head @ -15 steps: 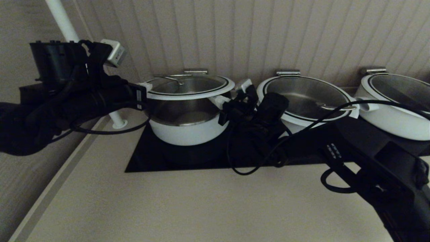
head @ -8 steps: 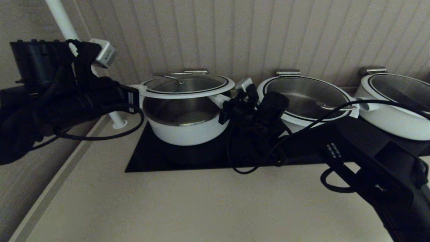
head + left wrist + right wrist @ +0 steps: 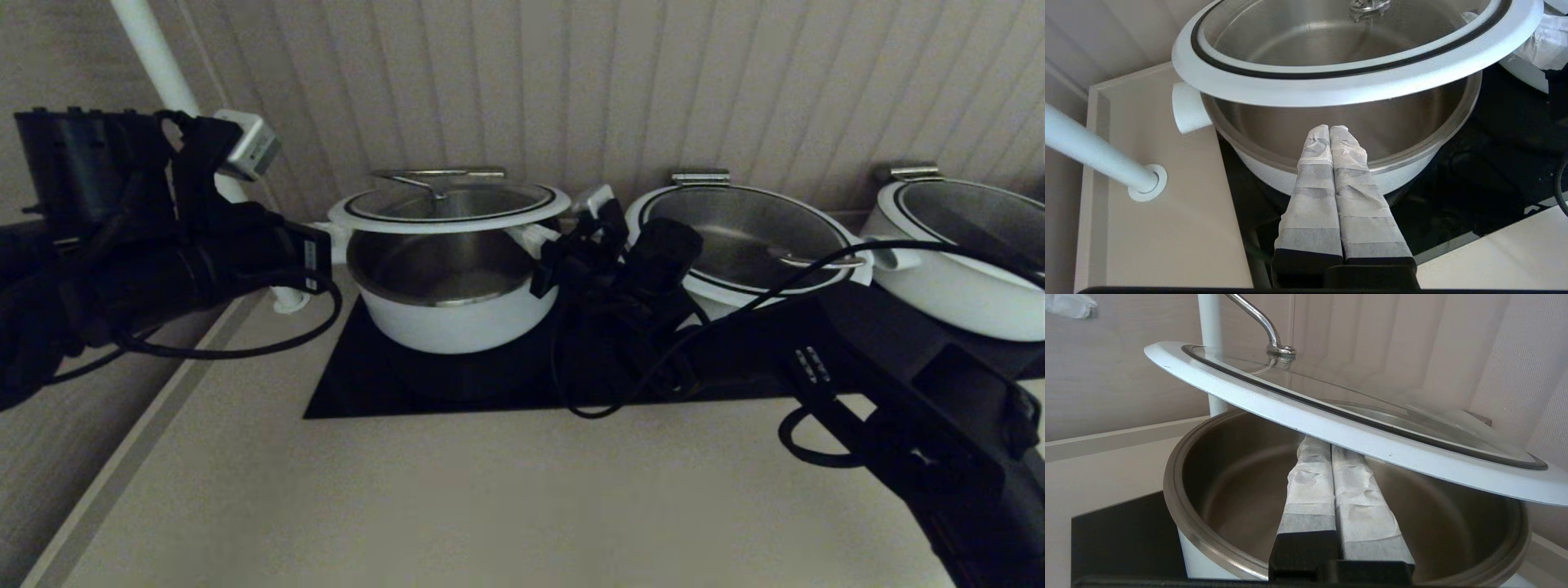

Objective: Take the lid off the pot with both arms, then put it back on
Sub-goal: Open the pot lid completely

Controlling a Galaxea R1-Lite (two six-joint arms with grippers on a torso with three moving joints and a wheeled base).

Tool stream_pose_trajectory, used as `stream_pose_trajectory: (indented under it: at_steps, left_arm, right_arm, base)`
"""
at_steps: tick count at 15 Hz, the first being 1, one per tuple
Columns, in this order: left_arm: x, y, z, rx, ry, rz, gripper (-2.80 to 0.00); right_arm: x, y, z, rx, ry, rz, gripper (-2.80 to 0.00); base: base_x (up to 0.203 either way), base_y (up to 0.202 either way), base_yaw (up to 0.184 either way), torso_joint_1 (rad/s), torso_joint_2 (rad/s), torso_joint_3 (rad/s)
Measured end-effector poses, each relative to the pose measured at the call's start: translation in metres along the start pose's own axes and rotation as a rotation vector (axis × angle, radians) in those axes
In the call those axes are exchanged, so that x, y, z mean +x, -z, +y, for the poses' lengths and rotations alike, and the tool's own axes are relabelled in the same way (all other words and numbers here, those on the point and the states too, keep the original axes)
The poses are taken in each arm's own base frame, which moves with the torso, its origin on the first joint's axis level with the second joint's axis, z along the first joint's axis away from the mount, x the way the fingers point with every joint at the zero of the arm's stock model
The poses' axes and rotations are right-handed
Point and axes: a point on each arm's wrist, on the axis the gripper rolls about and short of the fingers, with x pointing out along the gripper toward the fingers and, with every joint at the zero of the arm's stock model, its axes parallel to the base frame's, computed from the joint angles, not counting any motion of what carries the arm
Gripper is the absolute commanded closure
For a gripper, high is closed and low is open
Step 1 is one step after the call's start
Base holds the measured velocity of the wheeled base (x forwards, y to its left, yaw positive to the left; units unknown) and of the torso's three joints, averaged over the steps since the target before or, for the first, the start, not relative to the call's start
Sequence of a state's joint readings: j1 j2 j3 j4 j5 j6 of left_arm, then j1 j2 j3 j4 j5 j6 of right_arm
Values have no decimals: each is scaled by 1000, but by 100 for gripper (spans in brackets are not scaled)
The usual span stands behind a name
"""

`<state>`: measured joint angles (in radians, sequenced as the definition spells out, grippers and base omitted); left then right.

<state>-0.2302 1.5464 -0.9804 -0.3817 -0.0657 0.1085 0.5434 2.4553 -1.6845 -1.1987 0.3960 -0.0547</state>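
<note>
While the lid (image 3: 449, 208) is tilted with its far side still on the pot (image 3: 454, 304), the lift looks unfinished and the return comes later. Both grippers have their 2 taped fingers pressed together, gripping nothing. The right gripper (image 3: 1321, 451) reaches under the lid's white rim and props it from below. The left gripper (image 3: 1330, 130) points at the pot's steel wall, below the rim on the other side, and whether it touches the lid is unclear. Lowering calls for both arms to descend evenly, with the lid level and centred over the pot's steel bowl. Hidden are the right fingertips under the rim, and the head view buries both grippers in dark arms and cable.
</note>
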Motion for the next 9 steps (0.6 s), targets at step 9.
stream_pose_trajectory:
  at_steps: [9]
  left_arm:
    - [-5, 5, -1, 0, 2, 17, 0]
  right_arm:
    - [0, 1, 0, 0, -1, 0, 0]
  base:
    - [0, 0, 0, 0, 0, 0]
